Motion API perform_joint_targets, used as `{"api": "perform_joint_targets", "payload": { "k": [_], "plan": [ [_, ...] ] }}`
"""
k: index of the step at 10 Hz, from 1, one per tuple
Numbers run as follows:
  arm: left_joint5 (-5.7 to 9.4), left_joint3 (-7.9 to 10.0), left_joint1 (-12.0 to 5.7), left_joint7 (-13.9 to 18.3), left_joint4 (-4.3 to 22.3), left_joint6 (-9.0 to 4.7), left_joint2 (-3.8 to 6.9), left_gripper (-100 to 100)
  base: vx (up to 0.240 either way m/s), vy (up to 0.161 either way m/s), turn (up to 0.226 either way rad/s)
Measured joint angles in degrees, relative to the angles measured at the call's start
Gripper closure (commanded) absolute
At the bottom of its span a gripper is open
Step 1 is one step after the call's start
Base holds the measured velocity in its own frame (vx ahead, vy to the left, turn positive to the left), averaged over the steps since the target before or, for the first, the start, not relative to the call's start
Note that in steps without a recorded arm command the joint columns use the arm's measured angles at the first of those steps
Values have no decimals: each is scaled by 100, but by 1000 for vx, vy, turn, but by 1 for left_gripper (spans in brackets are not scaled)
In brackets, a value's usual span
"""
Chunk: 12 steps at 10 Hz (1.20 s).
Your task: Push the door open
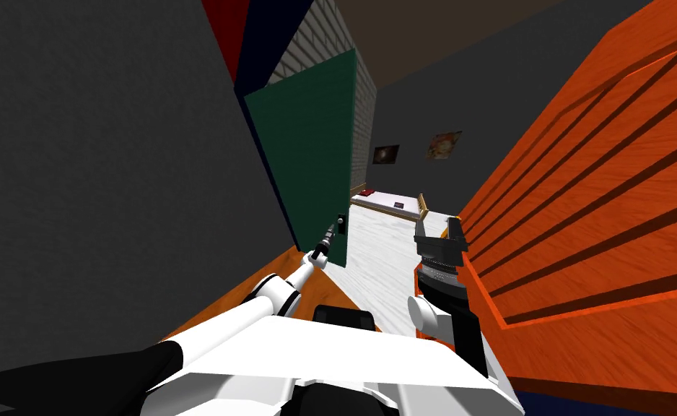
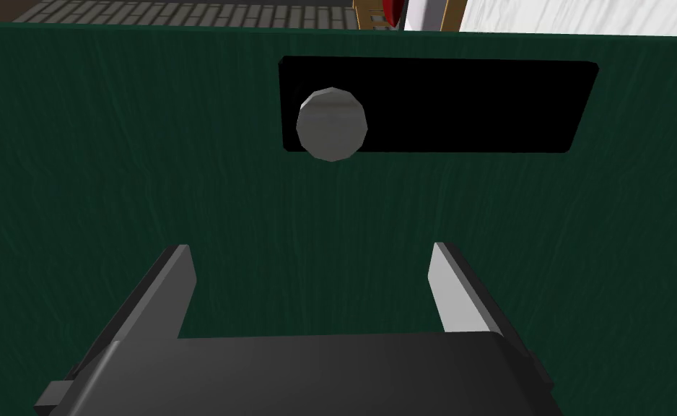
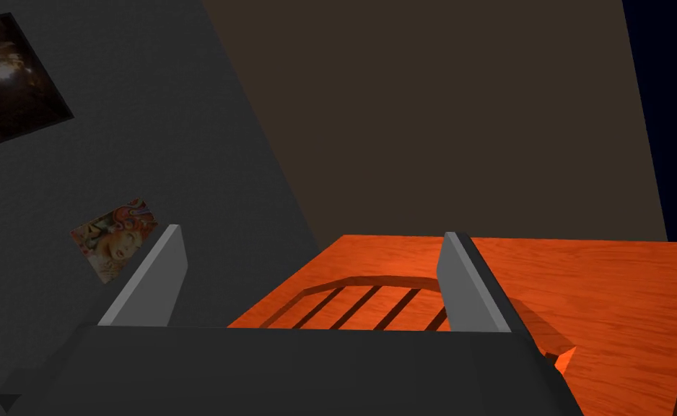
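Facing one dark green door (image 1: 308,159), ajar, beside one plain grey wall (image 1: 99,180) on the left, with its free edge out over the white floor (image 1: 380,267). Counting on the door one black rectangular plate (image 2: 474,108), set along that free edge, and one round grey knob (image 2: 332,124) at one end of the plate. Pointing the left gripper (image 2: 308,249) straight at the door's face, close to the plate's long side and a little aside from the knob, not around it; impossible to tell whether touching the green surface. Holding its two fingers (image 2: 449,285) wide apart, at full spread, with nothing gripped between them. Carrying the right gripper (image 1: 442,235) raised and well apart from the door, just beside one large orange wooden panel (image 1: 604,217) with at least four sunken grooves; again two fingers (image 3: 456,282) spread wide, clamping nothing. Looking past the door's free edge: one bed (image 1: 391,202) with a wooden frame at the far end of the floor, and two small things on top, one red item (image 1: 367,193) near a far corner of the bed and one dark item (image 1: 399,205) nearer its middle. Counting two pictures on the dark far wall (image 1: 416,115) above the bed, one dim picture (image 1: 386,154) and one brighter picture (image 1: 444,145), side by side but apart.
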Motion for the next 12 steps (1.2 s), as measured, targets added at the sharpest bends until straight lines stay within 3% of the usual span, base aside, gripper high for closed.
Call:
{"api": "perform_joint_targets", "payload": {
  "k": [5,8,9,12],
  "plan": [
    [14,48,-2,-26,44,-65,54,-100,197,-68,-20],
    [23,86,29,-59,14,-87,30,-100,175,-45,-19],
    [23,87,26,-61,13,-89,28,100,-9,-2,7],
    [23,89,20,-62,11,-87,36,100,-28,5,-2]
  ]
}}
